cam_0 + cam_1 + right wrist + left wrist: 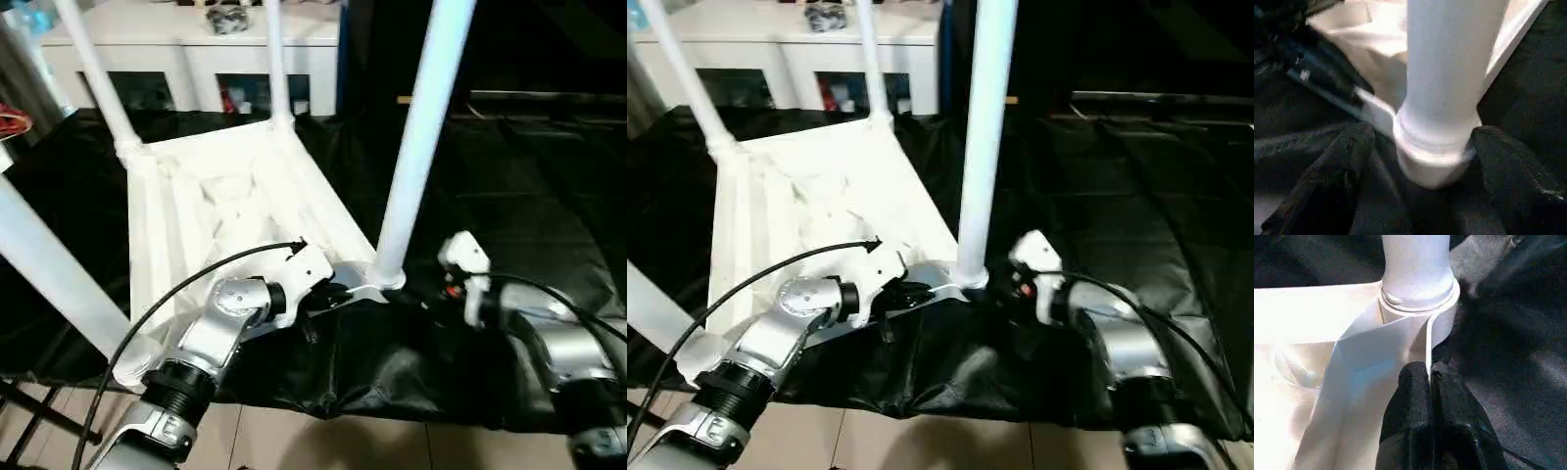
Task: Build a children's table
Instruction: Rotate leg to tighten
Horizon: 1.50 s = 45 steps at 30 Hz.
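Your tabletop (225, 211) lies upside down on the black cloth (529, 196) of the big table, ribbed underside facing up. All four legs stand in the corner sockets: two far ones (93, 73) (274, 59) toward the white cabinet (186, 44), one near you on the left (49, 269), and one near you on the right (421, 137).

Left gripper (1429, 374): you have the jaws pinched shut on the thin edge of the tabletop, right beside the near right socket (1442, 308). In the left wrist view the two black fingers (1413, 382) sit pressed together with the white rim caught between them. The silver forearm (220, 328) reaches in from the lower left, a black cable arcing over it.

Right gripper (1420, 142): jaws spread wide, holding nothing. In the right wrist view one finger (1337, 166) sits to each side of the base of that near right leg (1449, 63), a gap showing only between the left pad and the socket collar. Whether either pad grazes the collar you cannot tell. From the head views the right wrist (475, 279) sits just beside the leg's foot, low over the cloth.

Pale floor tiles (294, 436) show along the table's near edge.
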{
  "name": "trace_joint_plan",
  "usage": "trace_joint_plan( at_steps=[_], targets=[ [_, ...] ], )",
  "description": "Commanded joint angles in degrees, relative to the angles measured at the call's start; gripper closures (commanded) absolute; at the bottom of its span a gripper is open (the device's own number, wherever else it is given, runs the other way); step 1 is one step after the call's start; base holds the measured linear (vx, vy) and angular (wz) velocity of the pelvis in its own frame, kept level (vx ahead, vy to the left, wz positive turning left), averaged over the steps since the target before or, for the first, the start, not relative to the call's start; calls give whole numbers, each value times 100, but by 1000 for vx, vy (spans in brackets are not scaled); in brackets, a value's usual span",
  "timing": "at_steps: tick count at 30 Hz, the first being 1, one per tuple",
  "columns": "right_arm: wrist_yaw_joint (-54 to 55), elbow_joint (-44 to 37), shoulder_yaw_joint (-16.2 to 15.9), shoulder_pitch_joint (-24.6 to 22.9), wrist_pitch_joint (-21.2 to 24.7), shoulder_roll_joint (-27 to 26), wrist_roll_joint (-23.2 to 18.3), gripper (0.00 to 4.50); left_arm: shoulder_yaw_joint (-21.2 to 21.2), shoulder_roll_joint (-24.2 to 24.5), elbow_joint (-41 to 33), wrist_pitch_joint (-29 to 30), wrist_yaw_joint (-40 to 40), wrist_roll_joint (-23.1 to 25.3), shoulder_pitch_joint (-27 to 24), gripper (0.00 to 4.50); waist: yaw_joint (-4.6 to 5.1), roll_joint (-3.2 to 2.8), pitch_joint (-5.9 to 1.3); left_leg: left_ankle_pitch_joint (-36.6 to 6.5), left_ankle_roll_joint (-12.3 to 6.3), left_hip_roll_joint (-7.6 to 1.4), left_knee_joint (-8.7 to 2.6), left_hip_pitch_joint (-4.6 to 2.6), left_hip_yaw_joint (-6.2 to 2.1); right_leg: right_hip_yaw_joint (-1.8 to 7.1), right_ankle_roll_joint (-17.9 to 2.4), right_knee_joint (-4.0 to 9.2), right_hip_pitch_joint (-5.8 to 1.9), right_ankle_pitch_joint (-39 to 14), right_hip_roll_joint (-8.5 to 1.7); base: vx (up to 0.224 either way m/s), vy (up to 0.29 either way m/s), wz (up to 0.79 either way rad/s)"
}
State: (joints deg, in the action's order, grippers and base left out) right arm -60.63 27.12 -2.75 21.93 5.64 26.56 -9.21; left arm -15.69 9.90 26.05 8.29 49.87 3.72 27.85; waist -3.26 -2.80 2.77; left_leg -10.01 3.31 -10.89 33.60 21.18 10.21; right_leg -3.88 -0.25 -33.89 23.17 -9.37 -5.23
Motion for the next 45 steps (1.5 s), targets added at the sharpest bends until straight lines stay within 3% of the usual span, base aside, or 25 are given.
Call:
trace_joint_plan(
  at_steps=[1,3,5,8,11,13,15,16,17,18,19,20,21,22,27,29,34,35,36,38,45],
  targets=[
    [-154,-87,75,-12,-10,121,-135,93,34,24,-140,-146,121,-174,44,450,-8,128,-357,-1510,-498,-167,-369,-11,-43,180,-1086,487,-289,-2020,-266,0,0,0],
    [-233,-147,164,3,134,144,-312,93,29,48,-156,-151,185,-192,42,450,-3,122,-355,-1505,-531,-164,-365,-12,-39,182,-1091,494,-288,-2013,-262,0,0,0],
    [-252,-195,214,15,200,123,-395,56,27,59,-161,-152,207,-200,43,450,-9,111,-362,-1436,-543,-166,-362,-5,-43,178,-1109,482,-288,-1951,-261,0,0,0],
    [-300,-358,233,0,295,103,-471,53,10,88,-170,-151,259,-215,45,450,-18,101,-365,-1419,-548,-176,-365,-7,-46,171,-1143,468,-286,-1864,-255,0,0,0],
    [-379,-523,161,-72,316,142,-481,14,-10,110,-175,-163,283,-217,46,450,-26,109,-364,-1414,-541,-177,-366,-2,-44,174,-1121,470,-287,-1876,-258,0,0,0],
    [-529,-686,41,-192,385,256,-481,9,-11,107,-159,-296,88,-117,56,450,-31,111,-359,-1433,-534,-178,-368,-6,-45,176,-1098,481,-285,-1932,-261,0,0,0],
    [-778,-939,-70,-374,534,374,-544,9,215,-29,-271,-109,-69,-323,66,450,-41,121,-357,-1440,-549,-175,-368,8,-43,176,-1082,484,-297,-1960,-259,0,0,0],
    [-778,-939,-70,-374,534,374,-544,6,215,-29,-271,-109,-69,-323,66,422,-46,122,-351,-1443,-542,-177,-371,10,-46,177,-1059,488,-296,-1994,-262,0,0,0],
    [-802,-989,-85,-406,565,379,-558,6,272,-47,-352,-11,-29,-425,51,422,-50,91,-353,-1458,-536,-175,-372,6,-49,176,-1053,486,-292,-2028,-265,0,0,0],
    [-861,-1100,-142,-454,660,350,-624,4,472,-79,-786,425,101,-808,-63,406,-42,108,-357,-1457,-531,-176,-370,6,-51,171,-1061,488,-289,-2048,-267,0,0,0],
    [-874,-1138,-164,-469,683,336,-642,4,505,-65,-910,514,127,-878,-109,395,-29,120,-361,-1381,-523,-176,-374,43,-61,166,-1132,457,-320,-1946,-280,0,0,0],
    [-884,-1165,-180,-480,700,325,-654,4,530,-55,-1001,578,146,-928,-142,392,-31,71,-365,-1383,-513,-183,-369,26,-59,168,-1178,448,-308,-1925,-284,0,0,0],
    [-907,-1300,-242,-506,810,240,-704,4,586,43,-1313,724,179,-1001,-307,383,-23,69,-361,-1433,-529,-207,-366,3,-52,175,-1249,469,-274,-1853,-270,0,0,0],
    [-913,-1337,-261,-508,848,207,-723,4,600,80,-1398,764,184,-1010,-362,371,-13,88,-354,-1441,-556,-199,-369,24,-53,170,-1261,455,-286,-1805,-256,0,0,0],
    [-834,-1313,-411,-409,794,-28,-696,4,692,409,-2104,1141,312,-1189,-881,327,6,91,-343,-1491,-478,-199,-384,11,-59,180,-1092,461,-264,-2075,-258,0,0,0],
    [-844,-1291,-467,-342,827,-110,-700,4,758,553,-2543,1448,282,-1308,-1179,313,14,62,-337,-1595,-417,-210,-400,-8,-68,178,-1075,460,-249,-2153,-251,0,0,0],
    [-405,-773,-402,6,515,-390,-485,4,883,801,-3152,1668,221,-1496,-1780,265,40,71,-301,-1810,-291,-205,-431,-12,-63,188,-1100,478,-219,-2271,-242,0,0,0],
    [-330,-702,-387,47,472,-422,-460,4,892,828,-3212,1666,224,-1516,-1850,259,28,54,-294,-1928,-247,-201,-423,-60,-53,202,-1055,494,-184,-2352,-228,0,0,0],
    [-208,-550,-350,140,381,-486,-430,4,909,865,-3290,1629,225,-1539,-1973,259,22,79,-296,-1939,-235,-198,-420,-59,-49,205,-1042,500,-183,-2376,-233,0,0,0],
    [-103,-384,-310,244,316,-555,-414,4,921,902,-3366,1601,234,-1566,-2091,227,31,72,-290,-1926,-210,-193,-447,-16,-73,197,-990,480,-221,-2427,-240,0,0,0],
    [926,693,-198,853,-90,-796,-16,4,863,1061,-3706,1687,211,-1686,-2485,176,87,62,-297,-1963,-131,-183,-433,-30,-65,203,-1061,458,-199,-2294,-239,0,0,0]
  ],
)
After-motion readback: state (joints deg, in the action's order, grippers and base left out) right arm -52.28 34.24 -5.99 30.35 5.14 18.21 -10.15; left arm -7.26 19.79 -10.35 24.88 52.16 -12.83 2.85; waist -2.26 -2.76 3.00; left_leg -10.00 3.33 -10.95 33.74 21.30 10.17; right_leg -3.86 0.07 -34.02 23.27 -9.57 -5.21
